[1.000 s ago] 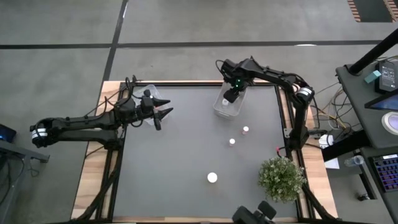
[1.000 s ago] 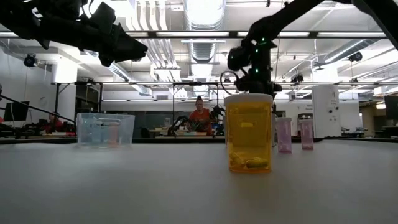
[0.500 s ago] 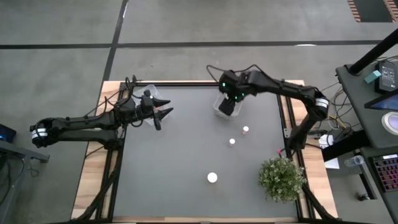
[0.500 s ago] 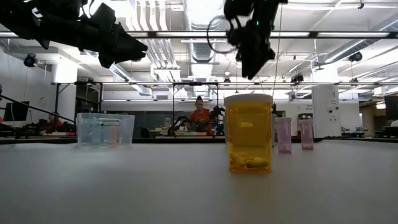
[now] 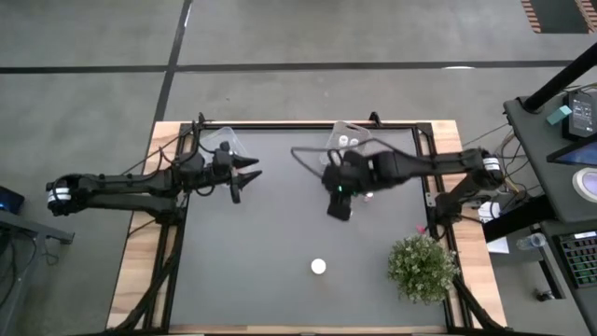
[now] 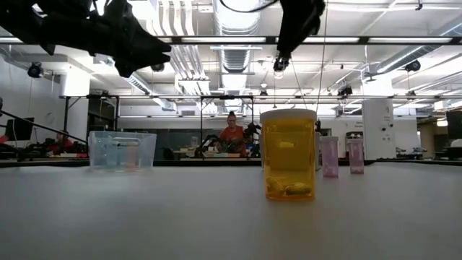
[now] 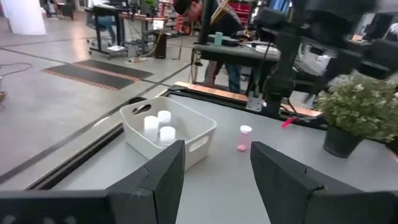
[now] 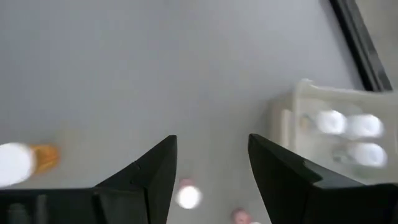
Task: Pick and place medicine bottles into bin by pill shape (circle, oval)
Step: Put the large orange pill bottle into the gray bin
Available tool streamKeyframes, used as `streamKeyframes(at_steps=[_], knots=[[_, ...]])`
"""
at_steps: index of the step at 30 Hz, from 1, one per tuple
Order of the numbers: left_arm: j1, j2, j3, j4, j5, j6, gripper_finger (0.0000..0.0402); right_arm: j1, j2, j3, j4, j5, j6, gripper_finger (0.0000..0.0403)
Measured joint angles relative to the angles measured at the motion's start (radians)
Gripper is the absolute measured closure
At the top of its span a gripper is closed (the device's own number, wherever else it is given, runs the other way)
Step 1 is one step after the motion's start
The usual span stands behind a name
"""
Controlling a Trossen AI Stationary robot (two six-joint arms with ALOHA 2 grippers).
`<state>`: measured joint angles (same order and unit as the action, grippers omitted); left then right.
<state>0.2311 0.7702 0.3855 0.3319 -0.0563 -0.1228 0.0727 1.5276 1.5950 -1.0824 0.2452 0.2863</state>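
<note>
Now that the right gripper has swung from the bin toward the pink bottles, fingers apart and empty, another pickup looks next.

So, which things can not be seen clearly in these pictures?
- Pill shapes: unclear in every bottle but the amber one, which in the low view shows oval pills at its bottom.
- Two pink bottles: hidden in the high view by the right pincer and its arm.
- Contents of the left bin: covered in the high view by the left pincer.
</note>
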Motion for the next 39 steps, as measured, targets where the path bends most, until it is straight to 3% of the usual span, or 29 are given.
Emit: streamKeyframes(at_steps=[12,18,27,39], knots=[[-0.096,0.003,0.000,0.024,0.001,-0.063,0.0233,0.269,-0.001,-0.201,0.322,0.045,0.001,0.0211],[-0.158,0.062,0.000,0.198,0.001,-0.081,0.0233,0.357,-0.001,-0.354,0.564,0.046,-0.025,0.0211],[-0.180,0.260,0.008,0.481,0.001,-0.080,0.0233,0.397,-0.001,-0.528,0.945,0.045,-0.154,0.0211],[-0.179,0.385,0.070,0.497,0.001,-0.080,0.0233,0.397,0.023,-0.583,0.975,0.036,-0.016,0.0190]])
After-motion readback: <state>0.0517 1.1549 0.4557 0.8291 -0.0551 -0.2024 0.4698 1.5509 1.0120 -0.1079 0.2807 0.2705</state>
